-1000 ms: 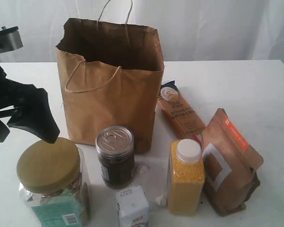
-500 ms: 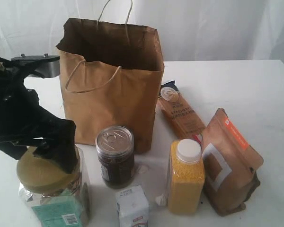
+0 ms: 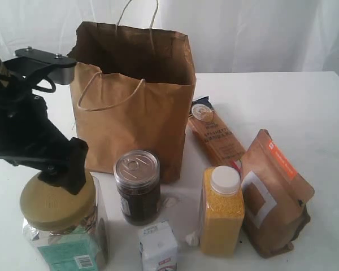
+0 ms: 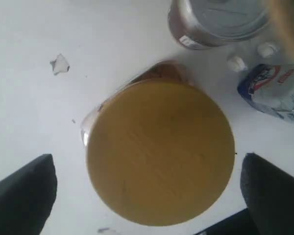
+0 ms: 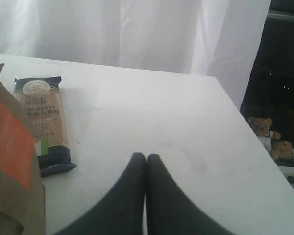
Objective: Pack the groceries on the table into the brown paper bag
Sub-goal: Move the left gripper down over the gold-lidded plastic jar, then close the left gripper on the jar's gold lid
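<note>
Left pincer [image 4: 147, 196] is wide open, fingers [image 4: 24, 196] straddling the olive lid of the clear jar [image 3: 59, 206], near left on the table [image 3: 282, 101]. Can't tell whether they touch it. Right pincer [image 5: 146, 159] is closed on nothing, over bare table near the spaghetti packet [image 5: 41, 122]. Brown paper bag [image 3: 135, 118] stands open behind the jar. Dark silver-topped jar [image 3: 137, 186], white carton [image 3: 157, 247], yellow-grain bottle [image 3: 221, 212] and orange-labelled pouch [image 3: 274, 195] all sit on the table outside the bag.
</note>
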Available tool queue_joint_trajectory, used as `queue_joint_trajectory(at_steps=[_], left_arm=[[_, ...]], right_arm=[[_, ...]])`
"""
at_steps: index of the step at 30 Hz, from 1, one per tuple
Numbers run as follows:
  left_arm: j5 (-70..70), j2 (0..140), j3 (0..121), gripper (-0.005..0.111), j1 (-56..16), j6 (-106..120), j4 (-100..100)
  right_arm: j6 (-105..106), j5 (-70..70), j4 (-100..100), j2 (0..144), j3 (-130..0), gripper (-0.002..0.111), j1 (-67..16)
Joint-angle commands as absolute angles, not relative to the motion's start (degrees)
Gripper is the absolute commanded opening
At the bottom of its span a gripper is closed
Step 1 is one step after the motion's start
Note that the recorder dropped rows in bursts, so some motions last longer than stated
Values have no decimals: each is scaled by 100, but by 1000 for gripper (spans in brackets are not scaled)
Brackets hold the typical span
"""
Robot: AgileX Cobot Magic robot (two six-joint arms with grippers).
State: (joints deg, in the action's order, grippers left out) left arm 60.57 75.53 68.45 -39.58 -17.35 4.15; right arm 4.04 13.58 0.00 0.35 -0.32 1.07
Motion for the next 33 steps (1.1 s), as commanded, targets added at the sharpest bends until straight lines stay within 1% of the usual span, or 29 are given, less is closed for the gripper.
queue_joint_trajectory(at_steps=[1,11,33], left_arm=[[5924,7544,6873,105,-4189,-902,249],[6239,7544,6873,105,-4189,-1179,220],[6324,7615,6862,105,-4189,-1179,479]], right_arm=[[431,1316,0,0,0,0,124],[431,1316,0,0,0,0,124],[431,1316,0,0,0,0,124]])
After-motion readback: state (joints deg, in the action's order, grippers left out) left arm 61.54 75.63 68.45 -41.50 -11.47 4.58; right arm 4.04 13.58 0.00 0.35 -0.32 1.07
